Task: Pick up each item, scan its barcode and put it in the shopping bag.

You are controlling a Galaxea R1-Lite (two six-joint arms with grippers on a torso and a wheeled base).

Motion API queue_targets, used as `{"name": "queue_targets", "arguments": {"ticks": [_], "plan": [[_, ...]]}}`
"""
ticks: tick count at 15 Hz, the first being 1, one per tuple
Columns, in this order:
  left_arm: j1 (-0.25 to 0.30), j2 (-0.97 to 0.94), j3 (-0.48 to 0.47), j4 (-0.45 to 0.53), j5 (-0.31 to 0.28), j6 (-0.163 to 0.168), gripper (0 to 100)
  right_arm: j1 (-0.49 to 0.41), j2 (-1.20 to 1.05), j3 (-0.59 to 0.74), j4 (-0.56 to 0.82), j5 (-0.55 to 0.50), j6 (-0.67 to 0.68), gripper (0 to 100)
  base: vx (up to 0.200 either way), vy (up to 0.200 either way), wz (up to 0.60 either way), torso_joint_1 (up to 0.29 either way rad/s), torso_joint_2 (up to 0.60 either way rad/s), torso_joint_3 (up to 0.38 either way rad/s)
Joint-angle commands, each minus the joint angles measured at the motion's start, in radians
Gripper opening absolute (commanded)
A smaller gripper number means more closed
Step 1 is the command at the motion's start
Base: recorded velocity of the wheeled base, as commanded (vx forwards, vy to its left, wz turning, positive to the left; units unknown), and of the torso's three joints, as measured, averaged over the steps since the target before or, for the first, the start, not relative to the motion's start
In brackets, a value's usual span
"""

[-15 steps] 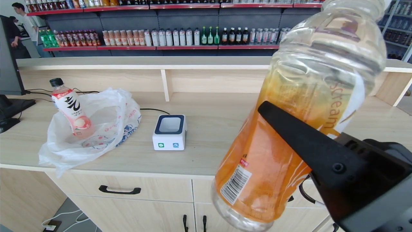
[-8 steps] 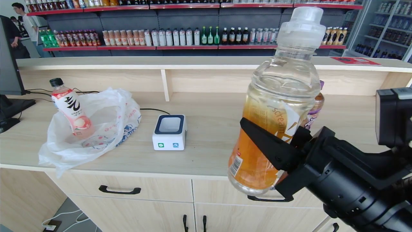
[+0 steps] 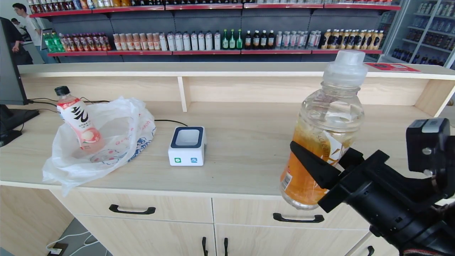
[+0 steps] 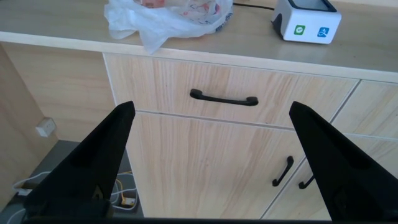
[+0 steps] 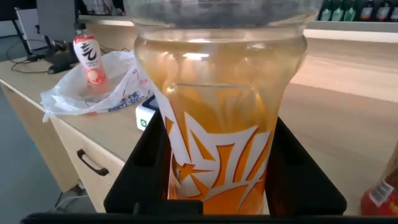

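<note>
One orange bottle (image 3: pixel 327 113) clamped near-upright by right tool (image 3: pixel 322 153) | left tool (image 4: pixel 211 111) spread wide, empty, facing drawer (image 4: pixel 155 87)

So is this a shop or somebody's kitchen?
Probably a small shop's checkout: shelves of drink bottles line the back wall, and a barcode scanner sits on the counter beside a plastic shopping bag.

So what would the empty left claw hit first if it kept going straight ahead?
Probably the wooden drawer front, near its black handle; the way there looks free, though depth is unclear.
</note>
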Motion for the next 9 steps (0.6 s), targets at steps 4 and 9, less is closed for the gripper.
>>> {"name": "queue_targets", "arguments": {"ticks": [4, 9], "plan": [[0.000, 0.001, 0.000, 0.000, 0.000, -0.002, 100, -0.070, 0.020, -0.054, -0.008, -0.022, -0.011, 0, 0.000, 0.000, 0.00, 0.000, 0.00, 0.000], [0.000, 0.001, 0.000, 0.001, 0.000, 0.000, 100, -0.082, 0.034, -0.056, -0.008, -0.059, 0.000, 0, -0.080, 0.000, 0.00, 0.003, 0.00, 0.001]]}}
